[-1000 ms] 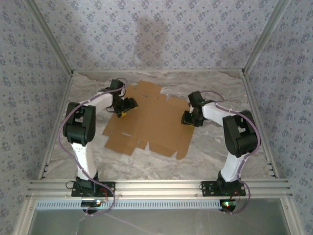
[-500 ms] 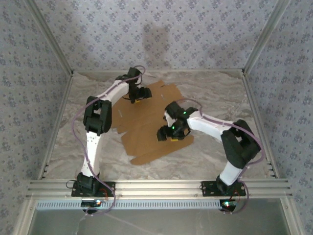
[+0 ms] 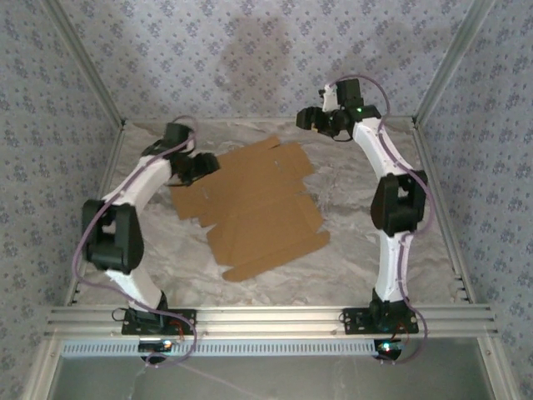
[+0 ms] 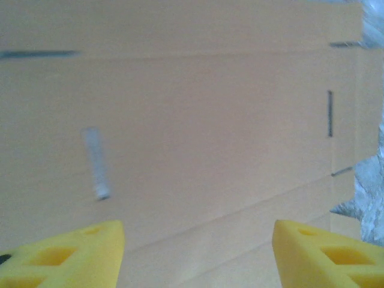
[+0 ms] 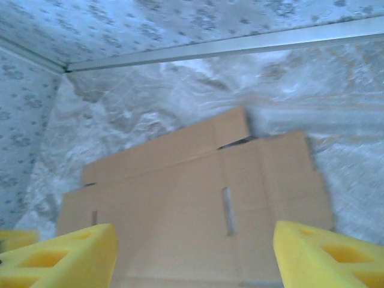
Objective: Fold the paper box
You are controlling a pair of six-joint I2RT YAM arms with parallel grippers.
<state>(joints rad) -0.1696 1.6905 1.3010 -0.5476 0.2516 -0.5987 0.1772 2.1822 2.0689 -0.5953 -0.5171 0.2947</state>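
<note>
A flat, unfolded cardboard box (image 3: 258, 208) lay on the counter (image 3: 358, 250). Both arms' jaws stood spread and empty, the left over its left edge. Pushing one side alone could slide it rather than crease it.

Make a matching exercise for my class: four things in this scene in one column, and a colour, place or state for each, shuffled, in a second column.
Column one:
1. paper box
2. left arm
3. right arm
4. table

Column two:
A. marbled grey and white
B. lifted high near the back wall, jaws open
C. tan, spread out unfolded
D. reaching over the box's left side, jaws open

Pairs: 1-C, 2-D, 3-B, 4-A
</note>
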